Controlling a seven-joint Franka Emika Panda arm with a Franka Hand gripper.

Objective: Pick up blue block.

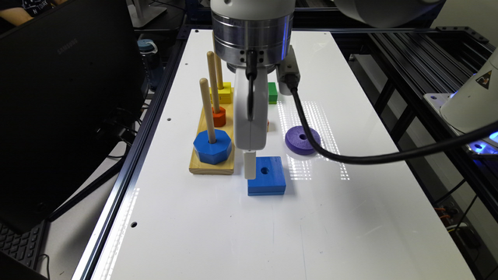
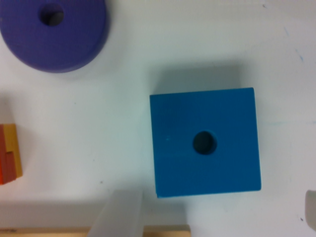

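Gripper [image 1: 250, 166] points straight down, fingers spread wide, fingertips well above the height of the blue block [image 1: 267, 175]. Block lies flat on glossy white table [image 1: 350, 217]: square, matte, round centre hole. Purple disc [image 1: 302, 139] nearby.

glossy white table [image 1: 350, 217], dark monitor [image 1: 66, 97]

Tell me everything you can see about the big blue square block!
The blue block is a flat, bright-blue square with a small round hole through its middle. It looks like smooth painted wood or plastic, with a thin line running around its side. It lies flat on the white table, and no other toy touches it. The purple ring sits apart from it, and so does the wooden peg board. The gripper hangs above the block, slightly to one side, not holding it.
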